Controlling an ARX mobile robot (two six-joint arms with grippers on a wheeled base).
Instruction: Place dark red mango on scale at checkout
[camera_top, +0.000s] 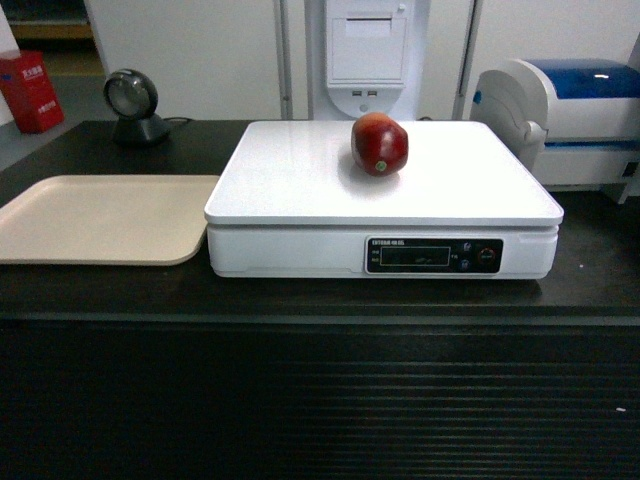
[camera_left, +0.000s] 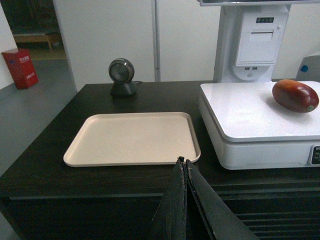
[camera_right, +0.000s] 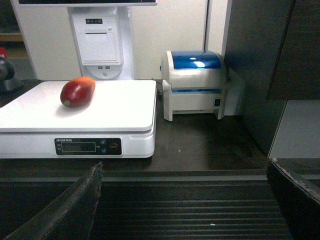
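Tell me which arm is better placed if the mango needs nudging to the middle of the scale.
Right, probably. Its tool is open and faces the scale, where the mango lies. The left tool is shut, in front of the tray, beside the scale.

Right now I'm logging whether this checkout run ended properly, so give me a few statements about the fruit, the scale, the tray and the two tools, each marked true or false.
1. The glossy dark red mango lies on the flat white scale. True.
2. The beige plastic tray holds a fruit. False: nothing lies on it.
3. The left tool is shut and holds nothing. True.
4. The right tool grips the mango. False: its jaws stand wide apart, back from the black ribbed counter.
5. The white-and-blue printer stands left of the scale in the head view. False: it stands on the right.
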